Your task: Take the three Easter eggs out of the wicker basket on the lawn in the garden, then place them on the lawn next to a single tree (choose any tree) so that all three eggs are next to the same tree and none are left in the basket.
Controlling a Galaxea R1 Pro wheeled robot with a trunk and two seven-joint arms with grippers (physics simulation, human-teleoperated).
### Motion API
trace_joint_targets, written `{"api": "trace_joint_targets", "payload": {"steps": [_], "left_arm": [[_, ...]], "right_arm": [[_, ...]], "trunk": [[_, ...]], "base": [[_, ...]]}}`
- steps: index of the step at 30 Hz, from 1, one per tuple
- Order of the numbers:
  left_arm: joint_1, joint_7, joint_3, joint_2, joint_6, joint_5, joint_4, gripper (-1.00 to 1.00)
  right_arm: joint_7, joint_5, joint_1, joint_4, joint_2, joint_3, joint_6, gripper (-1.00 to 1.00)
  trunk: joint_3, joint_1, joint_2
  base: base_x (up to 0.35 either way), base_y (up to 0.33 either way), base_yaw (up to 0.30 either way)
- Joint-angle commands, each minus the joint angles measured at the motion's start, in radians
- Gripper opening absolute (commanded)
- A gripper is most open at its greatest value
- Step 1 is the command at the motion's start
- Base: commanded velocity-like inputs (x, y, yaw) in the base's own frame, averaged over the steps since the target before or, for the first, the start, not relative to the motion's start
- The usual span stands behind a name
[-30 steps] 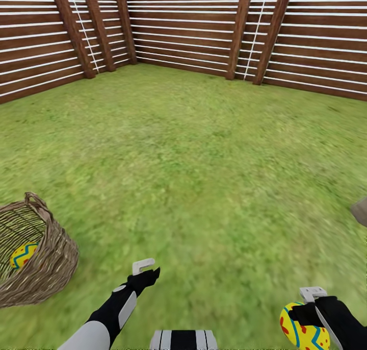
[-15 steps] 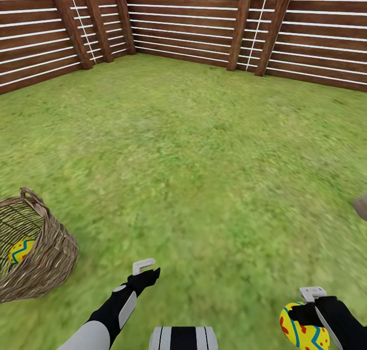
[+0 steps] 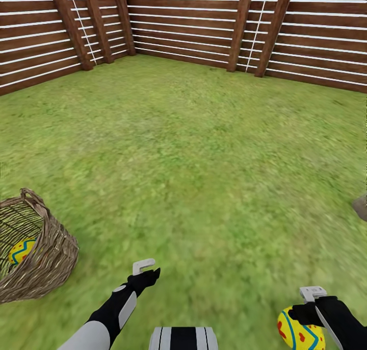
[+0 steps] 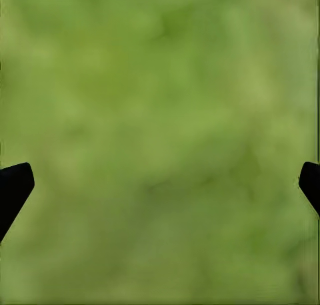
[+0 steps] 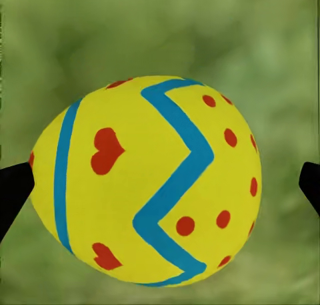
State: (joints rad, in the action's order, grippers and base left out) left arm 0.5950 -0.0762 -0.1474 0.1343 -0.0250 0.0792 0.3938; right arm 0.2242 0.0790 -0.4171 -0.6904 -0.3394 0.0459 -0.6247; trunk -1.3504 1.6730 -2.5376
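The wicker basket [image 3: 48, 258] stands on the lawn [image 3: 193, 151] at the left edge, with one Easter egg [image 3: 21, 250] visible inside. A second yellow Easter egg [image 3: 300, 332] with a blue zigzag sits at my right gripper [image 3: 305, 317], low on the right. In the right wrist view this egg [image 5: 147, 181] lies between the spread fingertips [image 5: 13, 188], with a gap on one side. My right gripper [image 5: 160, 185] stands wide. My left gripper [image 3: 148, 273] is open over bare grass, right of the basket. A grey-brown stub [image 3: 361, 207] at the right edge may be a tree's foot.
A brown slatted wooden fence [image 3: 204, 28] closes the far side and the one back corner in view of the lawn. Open grass stretches from my arms to the fence. My base's striped front [image 3: 183, 339] shows at the bottom middle.
The view tilted a little a second ago, then held still. The egg at my right gripper has slid slightly down and left while the gripper stayed in place.
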Motion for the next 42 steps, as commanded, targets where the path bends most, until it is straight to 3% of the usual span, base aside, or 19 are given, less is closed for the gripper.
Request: {"api": "trace_joint_targets", "payload": {"steps": [1, 5, 20, 30, 42], "left_arm": [[0.000, -0.006, -0.006, 0.001, -0.003, 0.008, 0.000, 1.00], [0.000, -0.005, -0.007, 0.001, -0.003, 0.008, 0.000, 1.00], [0.000, 0.001, -0.006, 0.001, -0.006, 0.007, -0.009, 1.00], [0.000, -0.005, -0.006, 0.004, -0.008, 0.005, -0.010, 1.00], [0.000, -0.006, -0.005, 0.008, -0.011, 0.005, -0.011, 1.00]], "right_arm": [[0.008, 0.008, 0.000, -0.001, 0.000, 0.003, -0.004, 1.00], [0.008, 0.008, 0.000, -0.001, 0.000, 0.002, -0.004, 1.00], [0.009, 0.011, 0.000, 0.000, 0.003, -0.006, -0.004, 1.00], [0.007, 0.012, 0.000, 0.000, 0.003, -0.006, -0.004, 1.00], [0.008, 0.011, 0.000, 0.000, 0.003, -0.006, -0.004, 1.00]], "trunk": [[0.003, -0.001, 0.000], [0.007, -0.001, 0.000], [0.065, -0.008, 0.004], [0.104, -0.012, 0.006], [0.150, -0.018, 0.009]], "base": [[0.000, 0.000, 0.000], [0.000, 0.000, 0.000], [0.000, 0.000, 0.001], [0.000, 0.000, 0.197], [0.000, 0.000, 0.013]]}}
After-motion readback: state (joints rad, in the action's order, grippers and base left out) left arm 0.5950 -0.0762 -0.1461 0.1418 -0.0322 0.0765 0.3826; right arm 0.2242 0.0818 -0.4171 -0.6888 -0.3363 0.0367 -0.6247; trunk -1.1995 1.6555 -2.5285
